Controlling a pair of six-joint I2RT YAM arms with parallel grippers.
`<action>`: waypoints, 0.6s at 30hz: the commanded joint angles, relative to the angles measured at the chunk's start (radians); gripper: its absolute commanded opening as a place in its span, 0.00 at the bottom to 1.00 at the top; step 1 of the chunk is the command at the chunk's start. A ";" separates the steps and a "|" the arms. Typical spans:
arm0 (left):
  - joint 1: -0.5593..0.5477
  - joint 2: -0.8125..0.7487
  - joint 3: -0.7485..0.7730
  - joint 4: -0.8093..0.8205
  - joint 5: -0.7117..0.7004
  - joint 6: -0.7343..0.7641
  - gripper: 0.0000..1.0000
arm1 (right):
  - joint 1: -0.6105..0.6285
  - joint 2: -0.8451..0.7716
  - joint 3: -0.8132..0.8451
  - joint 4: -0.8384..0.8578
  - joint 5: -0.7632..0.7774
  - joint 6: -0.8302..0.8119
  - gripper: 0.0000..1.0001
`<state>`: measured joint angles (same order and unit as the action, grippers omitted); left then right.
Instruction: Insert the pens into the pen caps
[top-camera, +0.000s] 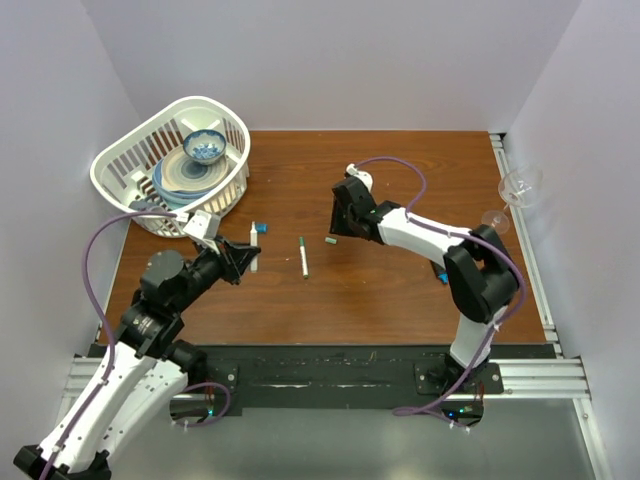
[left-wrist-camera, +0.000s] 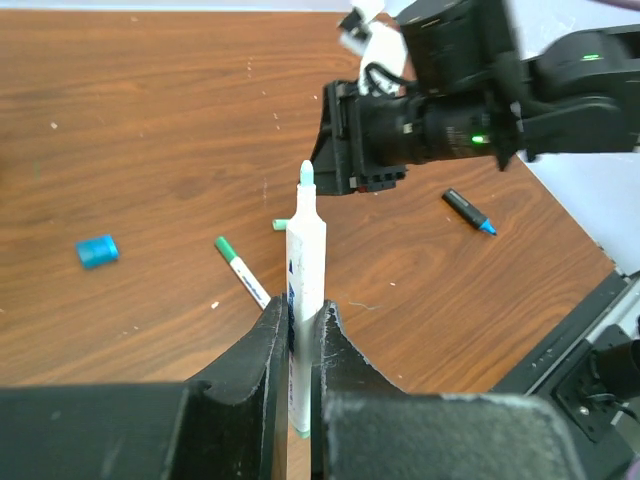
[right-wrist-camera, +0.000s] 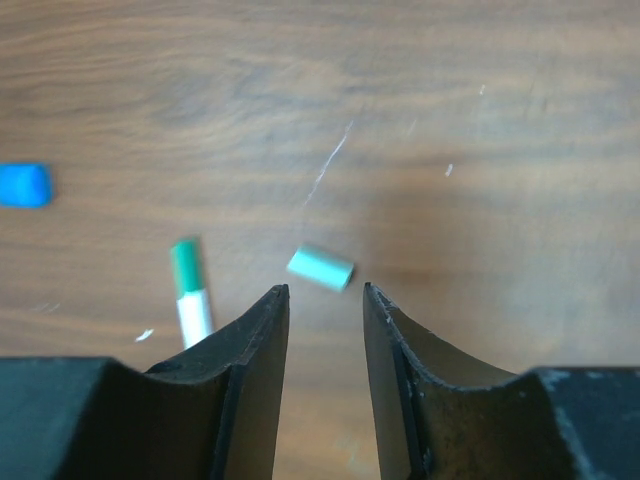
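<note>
pens show twice from overhead. one slim white pen (top-camera: 254, 248) is pinched in my left gripper (top-camera: 248, 263) near the left of the brown wood-grain table (top-camera: 400, 180), in front of a white slotted basket (top-camera: 120, 170). a squat blue cap (top-camera: 261, 228) lies by its far end. a second pen (top-camera: 304, 258), white with a green end, lies flat near the middle. a stubby green cap (top-camera: 330, 240) sits just right of it, beside my right gripper (top-camera: 337, 226).

from my left wrist, the held pen is a smooth white barrel with a pale teal tip. it stands tight between my two black fingers and points toward the right gripper. the second pen lies slanted on the wood with the green cap beyond it and the blue cap off to the left. a dark marker (left-wrist-camera: 468, 211) with a blue tip lies to the right.

from my right wrist, my fingers stand apart with nothing between them. the green cap, a short blurred cylinder, lies on the wood just beyond the gap. i cannot tell whether it touches a fingertip. the second pen's green end is to its left, and the blue cap is at the left edge.
</note>
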<state>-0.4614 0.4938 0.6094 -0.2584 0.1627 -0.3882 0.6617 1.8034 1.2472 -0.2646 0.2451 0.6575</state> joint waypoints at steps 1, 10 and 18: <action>-0.003 -0.008 0.015 -0.005 -0.046 0.046 0.00 | -0.034 0.071 0.069 0.103 -0.110 -0.142 0.38; -0.003 -0.012 0.013 -0.008 -0.042 0.048 0.00 | -0.048 0.181 0.090 0.146 -0.285 -0.263 0.36; -0.003 0.006 0.015 -0.008 -0.037 0.049 0.00 | -0.047 0.180 0.061 0.162 -0.414 -0.302 0.36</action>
<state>-0.4614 0.4915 0.6094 -0.2798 0.1291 -0.3698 0.6144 1.9919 1.3014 -0.1474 -0.0620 0.4061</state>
